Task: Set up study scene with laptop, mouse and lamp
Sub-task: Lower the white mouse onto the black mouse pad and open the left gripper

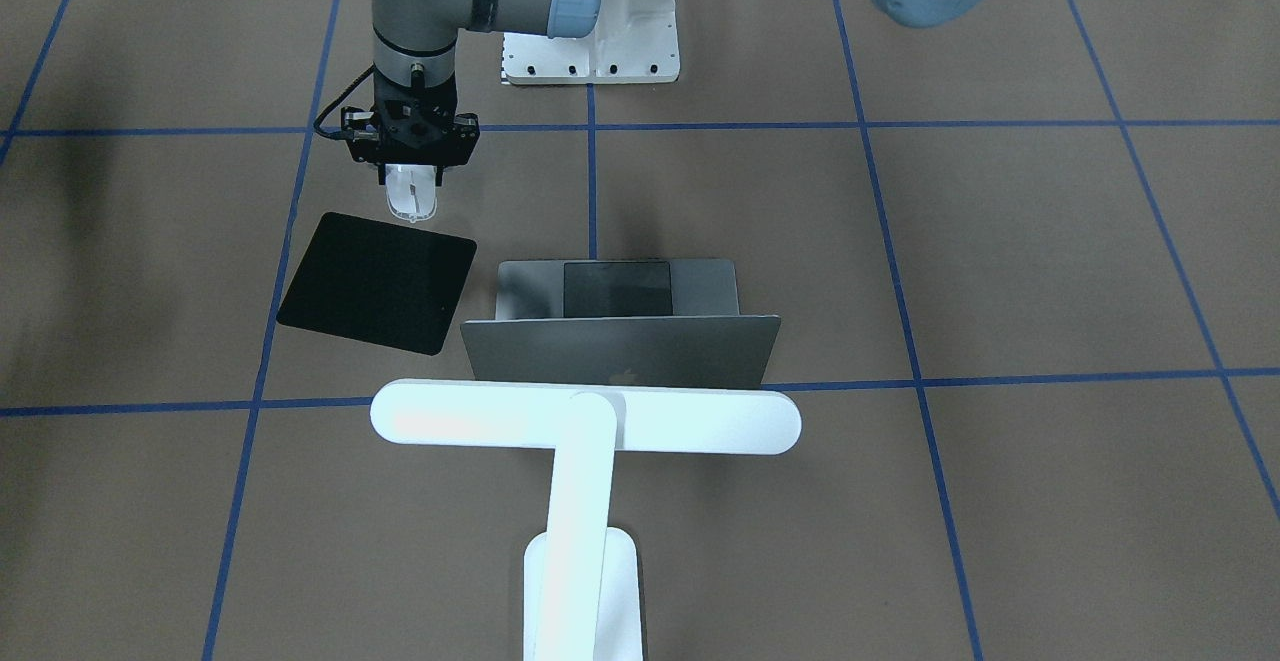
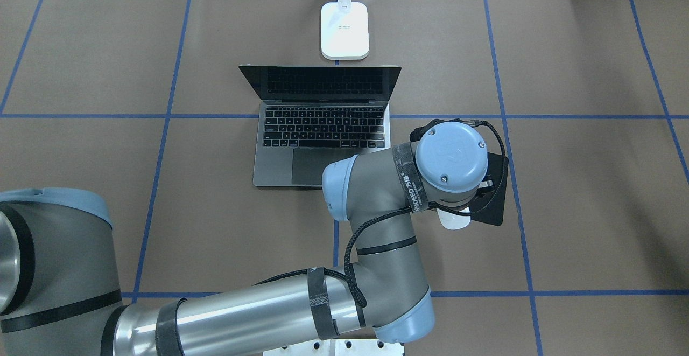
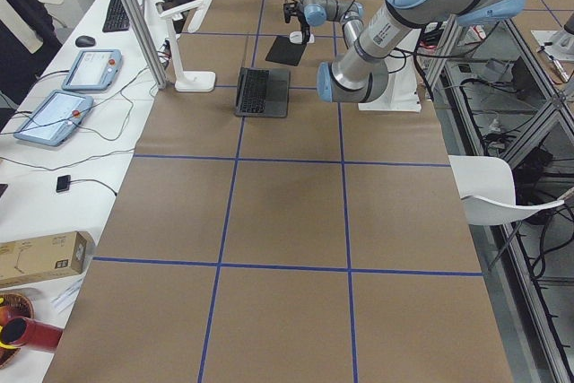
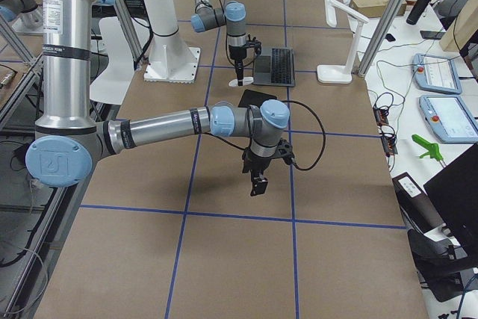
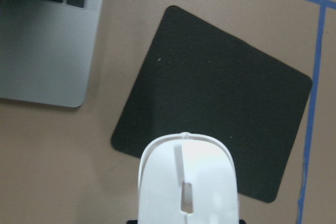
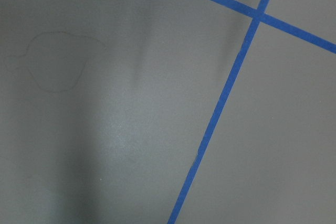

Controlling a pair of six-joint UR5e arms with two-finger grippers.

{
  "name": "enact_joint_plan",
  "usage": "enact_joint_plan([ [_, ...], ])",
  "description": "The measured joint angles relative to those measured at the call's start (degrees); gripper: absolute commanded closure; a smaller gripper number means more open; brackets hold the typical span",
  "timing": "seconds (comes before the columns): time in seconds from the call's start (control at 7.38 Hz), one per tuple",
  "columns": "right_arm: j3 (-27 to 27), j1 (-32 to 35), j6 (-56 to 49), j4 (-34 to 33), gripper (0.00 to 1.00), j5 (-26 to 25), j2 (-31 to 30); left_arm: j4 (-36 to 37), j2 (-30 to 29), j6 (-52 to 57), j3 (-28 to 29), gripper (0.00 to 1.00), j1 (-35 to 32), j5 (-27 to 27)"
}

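Now our left gripper (image 1: pixel 411 163) is clamped on the mouse (image 1: pixel 411 196) and holds it clear of the table, off the trackpad-end corner of the laptop (image 2: pixel 322 130) and about over the near edge of the mat (image 1: pixel 378 281), which lies just beside the laptop. We should carry the mouse on to the mat's middle, lower it slowly until it rests there, and only then let go, so it neither drops nor skids. Meanwhile we keep off the laptop's side; the lamp (image 1: pixel 585 419) stands behind its lid.
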Motion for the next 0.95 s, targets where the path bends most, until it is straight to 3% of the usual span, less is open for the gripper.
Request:
enact_joint_plan([
  [0.81,-0.22,-0.02,0.15,-0.08,0.00,0.06,-0.03,-7.09,-1.17,-2.79,6.92,0.77,2.42,9.50],
  [0.95,-0.26,-0.02,0.13,-0.08,0.00,0.05,-0.07,-7.58,-1.17,-3.33,7.31,0.74,2.62,10.76],
])
